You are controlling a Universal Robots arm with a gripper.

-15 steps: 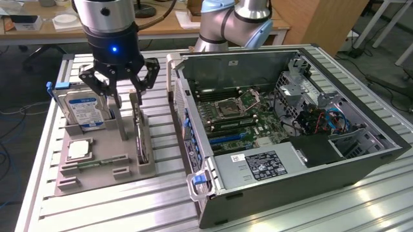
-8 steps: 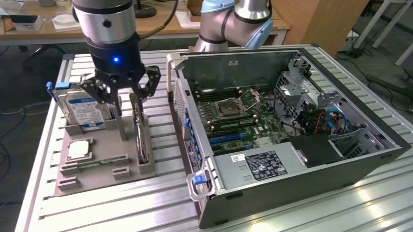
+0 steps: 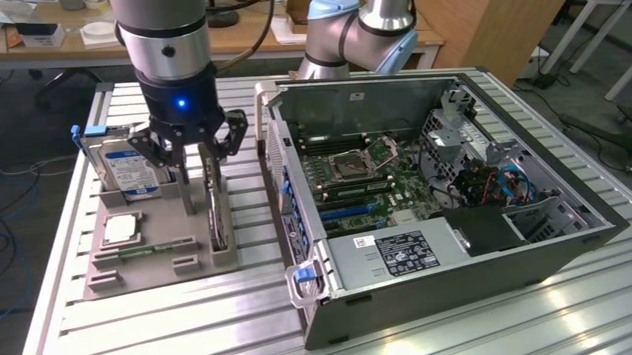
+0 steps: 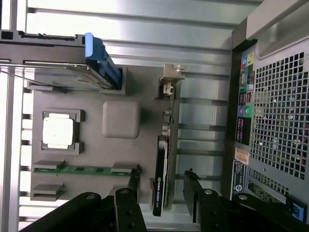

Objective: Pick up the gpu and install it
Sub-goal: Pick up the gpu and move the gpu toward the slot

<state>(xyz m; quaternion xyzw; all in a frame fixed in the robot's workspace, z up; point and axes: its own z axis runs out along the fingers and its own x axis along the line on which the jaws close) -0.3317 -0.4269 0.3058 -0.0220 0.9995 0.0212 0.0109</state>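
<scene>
Straddling upright gpu [image 4: 166,125], tool [image 4: 161,183] released wide, hard drive [image 3: 129,170] beside, computer case [image 3: 474,296] close

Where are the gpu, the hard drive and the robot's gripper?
gpu [image 3: 218,218], exterior view, its top edge.
hard drive [image 3: 133,171], exterior view, its blue-white label.
gripper [image 4: 162,181], wrist view, the gap between its open fingertips.
</scene>
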